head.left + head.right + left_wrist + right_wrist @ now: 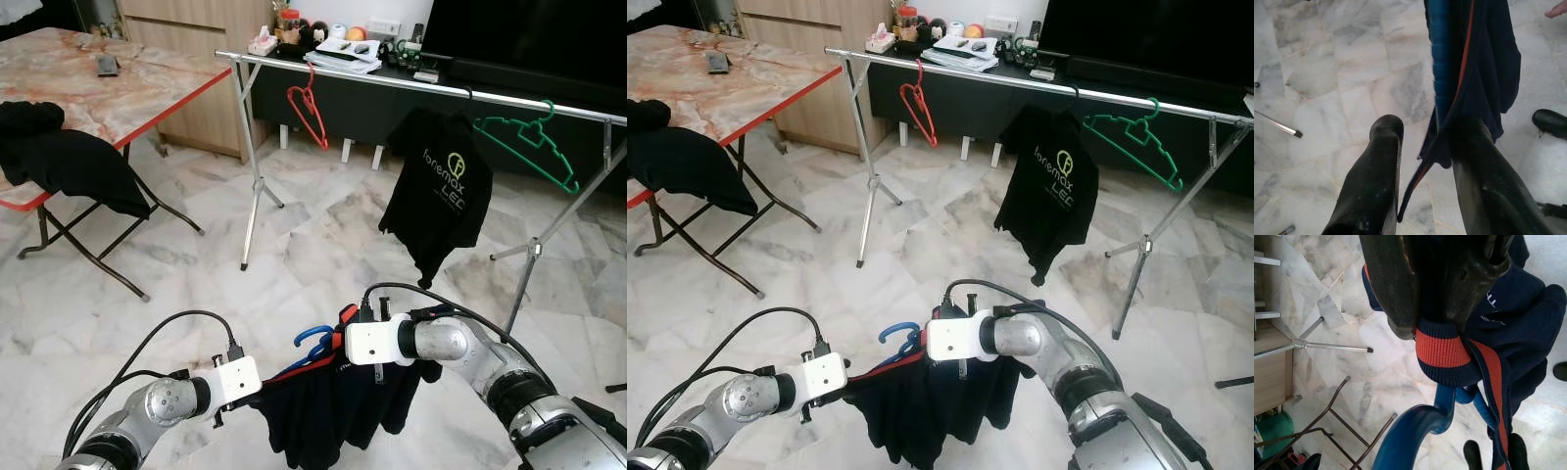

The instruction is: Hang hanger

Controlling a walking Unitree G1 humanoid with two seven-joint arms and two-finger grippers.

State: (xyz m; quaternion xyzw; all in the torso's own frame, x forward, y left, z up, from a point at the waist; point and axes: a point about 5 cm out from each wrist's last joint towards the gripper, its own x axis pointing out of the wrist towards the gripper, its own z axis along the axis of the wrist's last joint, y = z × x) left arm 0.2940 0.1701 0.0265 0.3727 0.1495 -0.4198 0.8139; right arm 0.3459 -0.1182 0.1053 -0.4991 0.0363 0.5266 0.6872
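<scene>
Blue hanger with navy shirt: held low over floor, short of rail. Right pincer clenched on shirt collar; left pincer parted around shirt edge.

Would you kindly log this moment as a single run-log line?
stage: carrying | right gripper: shut on navy shirt's red-striped collar, blue plastic hanger | left gripper: around shirt's upper edge | silver clothes rail: ahead, unreached
</scene>
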